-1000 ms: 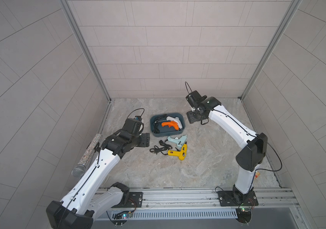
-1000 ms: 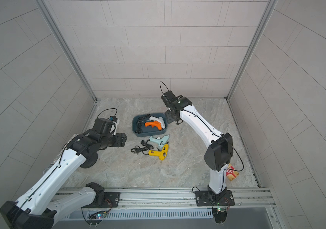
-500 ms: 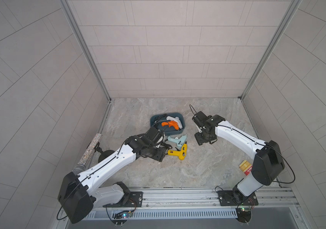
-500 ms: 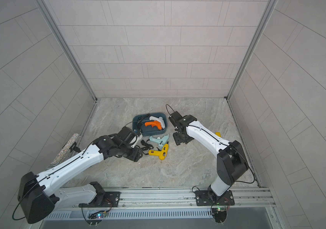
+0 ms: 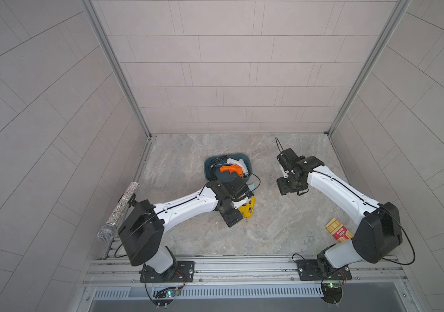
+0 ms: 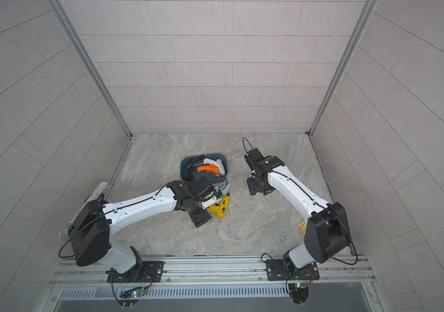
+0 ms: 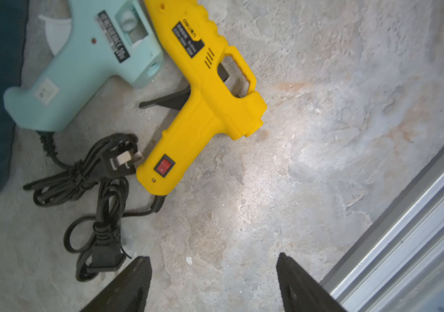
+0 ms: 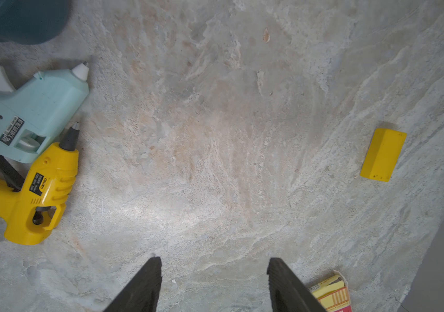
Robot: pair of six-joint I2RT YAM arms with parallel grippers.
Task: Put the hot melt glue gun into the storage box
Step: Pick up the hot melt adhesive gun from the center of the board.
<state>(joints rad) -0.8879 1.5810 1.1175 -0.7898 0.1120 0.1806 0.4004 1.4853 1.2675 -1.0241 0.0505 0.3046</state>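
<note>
On counter (image 7: 323,135): yellow glue gun (image 7: 207,89) lies flat against mint glue gun (image 7: 80,67), both just outside storage box (image 5: 222,177) (orange gun (image 5: 231,169) and white gun (image 5: 235,162) lie inside). Black cords (image 7: 99,189) tangle beside the handles. Jaws apart, holding nothing: left gripper (image 7: 213,258), right gripper (image 8: 214,260). Yellow block (image 8: 383,154) and carton (image 5: 339,231) lie well apart from the guns.
</note>
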